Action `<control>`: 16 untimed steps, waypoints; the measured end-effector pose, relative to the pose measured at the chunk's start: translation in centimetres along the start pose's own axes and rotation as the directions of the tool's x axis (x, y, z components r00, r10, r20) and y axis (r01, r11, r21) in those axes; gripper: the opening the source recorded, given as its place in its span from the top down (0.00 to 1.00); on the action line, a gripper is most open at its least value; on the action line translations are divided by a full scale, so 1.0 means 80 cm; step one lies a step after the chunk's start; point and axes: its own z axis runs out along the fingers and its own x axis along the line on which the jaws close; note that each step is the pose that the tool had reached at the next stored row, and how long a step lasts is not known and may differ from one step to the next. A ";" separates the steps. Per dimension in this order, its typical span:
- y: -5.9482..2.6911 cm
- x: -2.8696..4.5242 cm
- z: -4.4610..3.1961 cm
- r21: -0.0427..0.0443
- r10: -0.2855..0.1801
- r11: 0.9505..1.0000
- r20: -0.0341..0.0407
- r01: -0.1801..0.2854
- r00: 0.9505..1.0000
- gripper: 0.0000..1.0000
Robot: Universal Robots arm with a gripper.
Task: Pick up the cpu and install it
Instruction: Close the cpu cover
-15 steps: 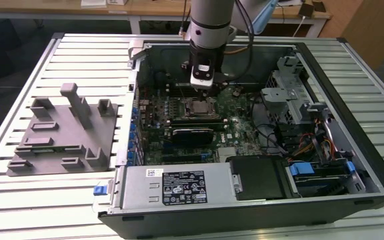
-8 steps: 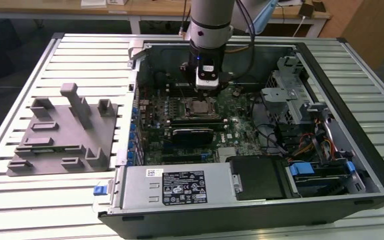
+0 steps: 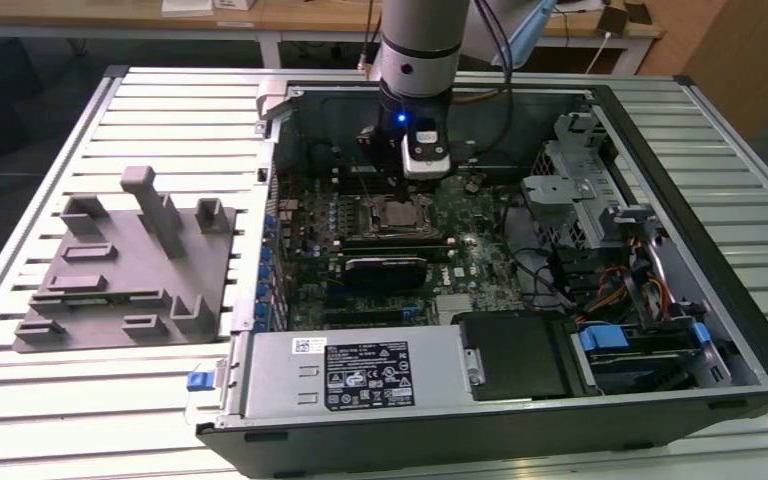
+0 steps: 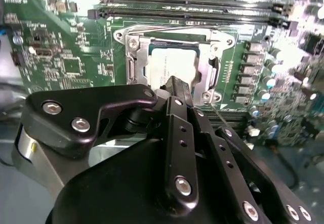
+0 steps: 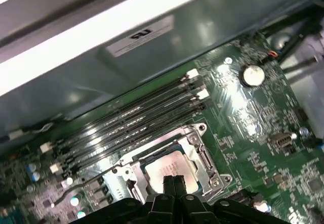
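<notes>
Where joined fingers (image 5: 168,184) point, cpu (image 5: 168,165) lies.

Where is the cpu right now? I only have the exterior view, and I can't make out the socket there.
Observer: In both wrist views the cpu lies flat inside the socket's metal bracket.
Operator: Is the gripper holding it?
Observer: No. In the first wrist view the gripper has its fingertips together just over the cpu's top, clamping nothing.
Operator: What runs beside the socket?
Observer: Long black memory slots lie parallel along one side of the bracket.
</notes>
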 end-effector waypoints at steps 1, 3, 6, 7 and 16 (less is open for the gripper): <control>0.000 0.0000 0.0000 0.000 -0.018 1.000 0.000 0.018 1.000 0.89; 0.000 0.0000 0.0001 0.000 -0.054 0.999 -0.001 0.054 0.999 0.89; 0.000 0.0000 0.0001 0.001 -0.110 0.994 -0.002 0.110 0.994 0.89; 0.000 0.0000 0.0001 0.001 -0.127 0.992 -0.003 0.127 0.992 0.89; 0.000 0.0000 0.0006 0.001 -0.275 0.961 -0.006 0.275 0.961 0.89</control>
